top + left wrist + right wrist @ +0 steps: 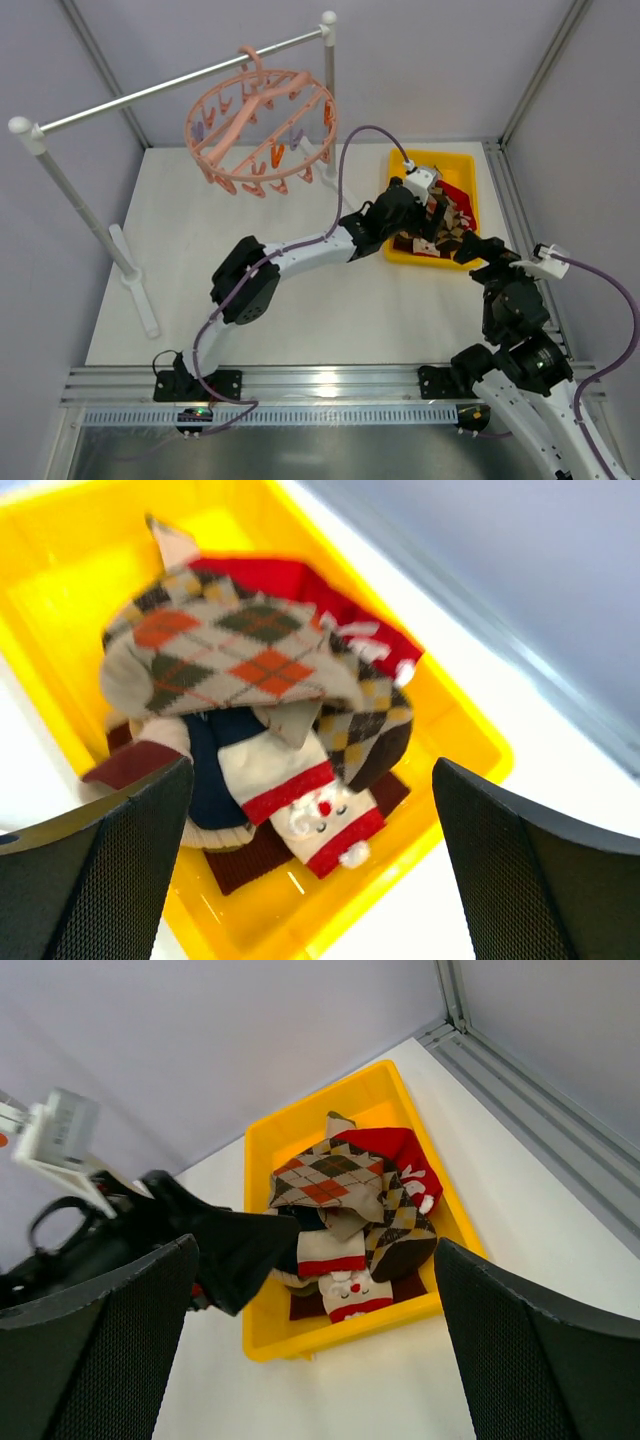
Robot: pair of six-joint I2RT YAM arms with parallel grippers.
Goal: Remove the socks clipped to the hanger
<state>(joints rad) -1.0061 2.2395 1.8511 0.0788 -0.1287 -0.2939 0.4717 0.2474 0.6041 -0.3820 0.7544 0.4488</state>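
The salmon-pink round hanger hangs by its hook from the grey rail at the back left, and no sock shows on its clips. Several socks lie piled in a yellow bin at the right; they also show in the right wrist view. My left gripper is open and empty just above the pile. My right gripper is open and empty, near the bin's front edge.
The grey metal rail on white posts spans the back left. Grey enclosure walls and aluminium frame bars ring the white table. The left arm stretches across the table's middle toward the bin.
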